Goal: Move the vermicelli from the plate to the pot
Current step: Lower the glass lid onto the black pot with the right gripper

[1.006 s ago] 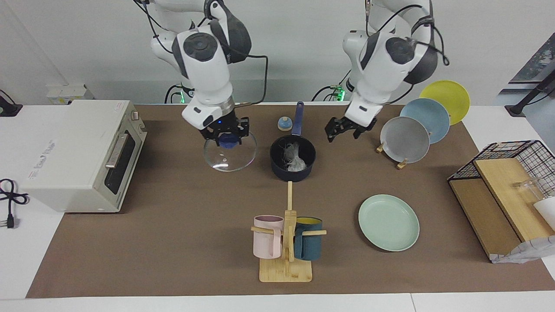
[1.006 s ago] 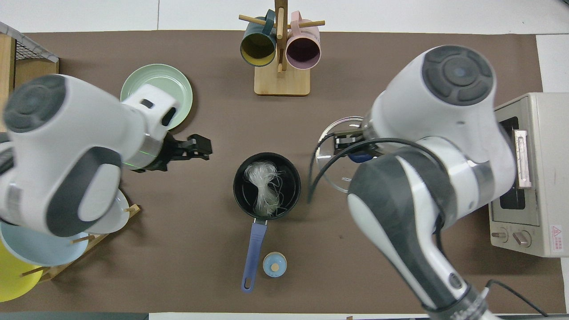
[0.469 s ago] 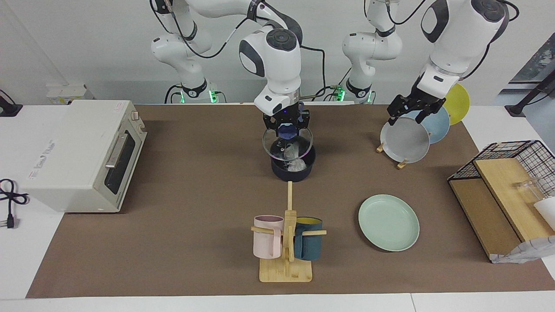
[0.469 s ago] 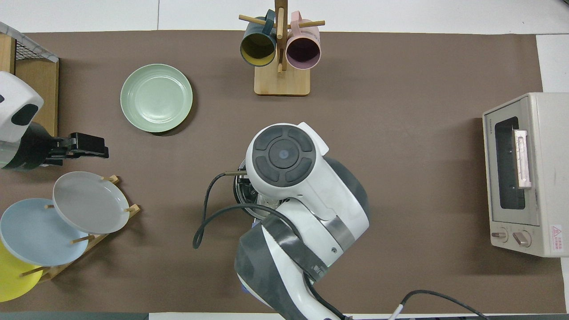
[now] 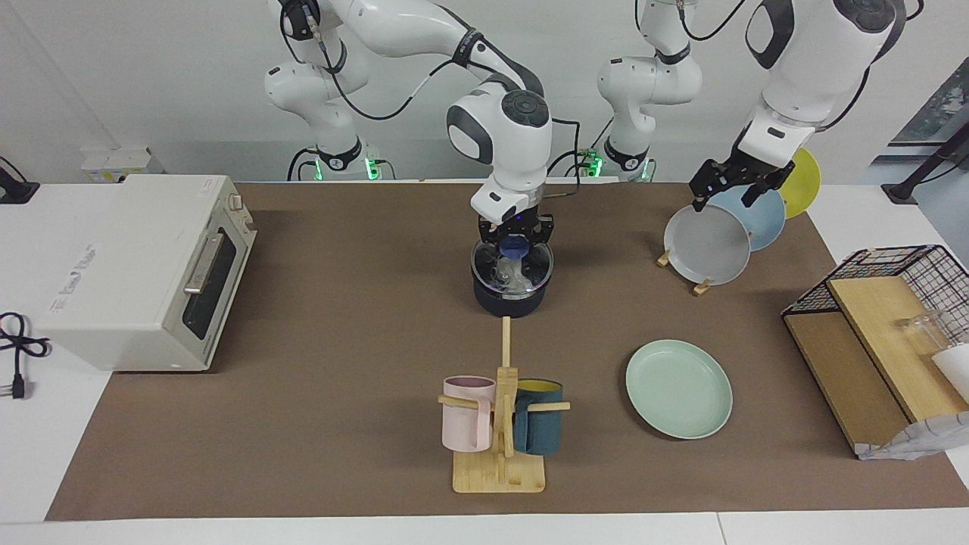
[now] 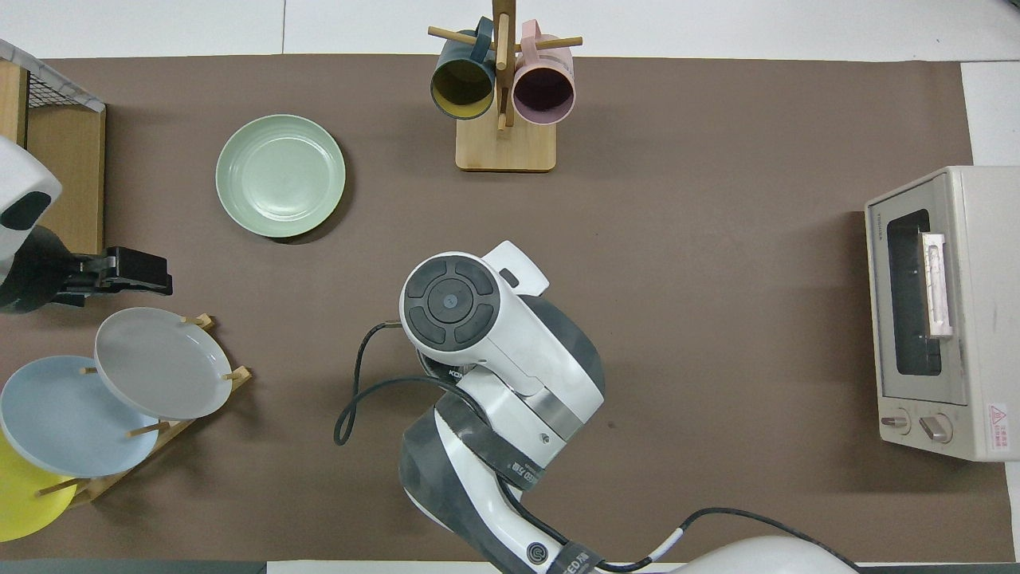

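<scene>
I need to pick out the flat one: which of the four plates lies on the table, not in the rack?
The mint-green plate, flat on the mat; the grey, blue and yellow plates stand tilted in the wooden rack.

Right hand (image 5: 515, 236) lowered, left hand (image 5: 731, 182) raised.

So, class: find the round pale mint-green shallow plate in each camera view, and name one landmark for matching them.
Facing view: the round pale mint-green shallow plate lies low, right of centre.
Overhead view: the plate lies high, left of centre.
Shared landmark: the wooden mug stand beside it.
</scene>
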`<state>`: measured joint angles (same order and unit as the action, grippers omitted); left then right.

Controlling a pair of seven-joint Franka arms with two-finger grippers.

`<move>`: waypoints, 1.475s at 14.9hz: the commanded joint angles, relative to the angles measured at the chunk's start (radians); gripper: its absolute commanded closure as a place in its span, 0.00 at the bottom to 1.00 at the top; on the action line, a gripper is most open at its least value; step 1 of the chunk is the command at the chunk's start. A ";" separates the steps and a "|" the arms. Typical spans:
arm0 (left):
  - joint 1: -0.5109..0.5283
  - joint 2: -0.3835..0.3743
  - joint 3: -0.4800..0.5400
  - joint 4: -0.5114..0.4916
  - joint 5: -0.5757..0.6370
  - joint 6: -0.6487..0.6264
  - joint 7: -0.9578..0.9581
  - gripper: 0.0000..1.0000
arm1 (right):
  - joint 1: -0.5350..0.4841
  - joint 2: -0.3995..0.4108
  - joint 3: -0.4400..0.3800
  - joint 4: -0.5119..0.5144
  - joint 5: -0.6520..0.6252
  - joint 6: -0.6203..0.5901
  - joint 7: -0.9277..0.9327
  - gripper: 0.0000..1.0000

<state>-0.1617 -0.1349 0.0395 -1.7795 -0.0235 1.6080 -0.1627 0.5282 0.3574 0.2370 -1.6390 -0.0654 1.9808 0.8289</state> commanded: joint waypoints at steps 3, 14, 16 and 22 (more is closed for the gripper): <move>0.011 0.110 -0.016 0.236 0.022 -0.174 0.011 0.00 | 0.000 0.005 0.001 -0.008 -0.025 0.009 0.022 0.81; 0.079 0.107 -0.082 0.172 0.019 -0.086 0.043 0.00 | 0.012 0.009 -0.001 -0.027 -0.030 0.050 0.055 0.76; 0.079 0.103 -0.084 0.170 0.019 -0.091 0.041 0.00 | 0.010 0.009 -0.001 -0.031 -0.045 0.056 0.053 0.76; 0.088 0.100 -0.085 0.169 0.019 -0.097 0.043 0.00 | 0.010 0.005 -0.001 -0.051 -0.071 0.092 0.055 0.64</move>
<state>-0.0856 -0.0194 -0.0389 -1.5994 -0.0223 1.5152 -0.1333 0.5397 0.3693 0.2370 -1.6611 -0.1079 2.0309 0.8549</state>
